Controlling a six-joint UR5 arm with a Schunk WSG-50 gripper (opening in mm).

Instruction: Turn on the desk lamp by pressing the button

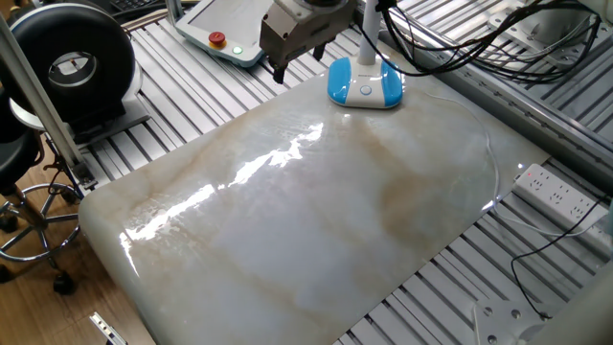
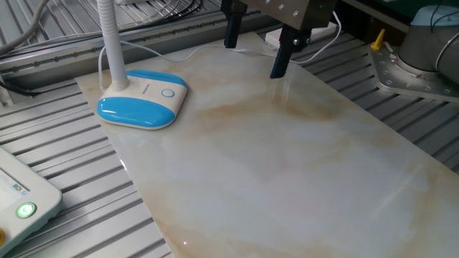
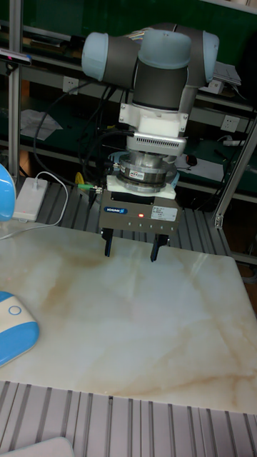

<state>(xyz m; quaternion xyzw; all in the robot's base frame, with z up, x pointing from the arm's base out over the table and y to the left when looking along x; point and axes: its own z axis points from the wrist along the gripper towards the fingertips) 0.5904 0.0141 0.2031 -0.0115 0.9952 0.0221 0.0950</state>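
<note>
table: pale marbled slab on a slatted metal bench. desk lamp: at the slab's far corner, unlit, button untouched. pincer: open, empty, hovering well apart. step: approach; next, align 1 fingertip over button.

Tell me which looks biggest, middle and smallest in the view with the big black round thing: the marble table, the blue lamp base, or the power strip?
1. Marble table, far the largest.
2. Blue lamp base.
3. Power strip.
The last two look nearly alike, and they sit at different distances from the camera, so their order is unsure.
</note>
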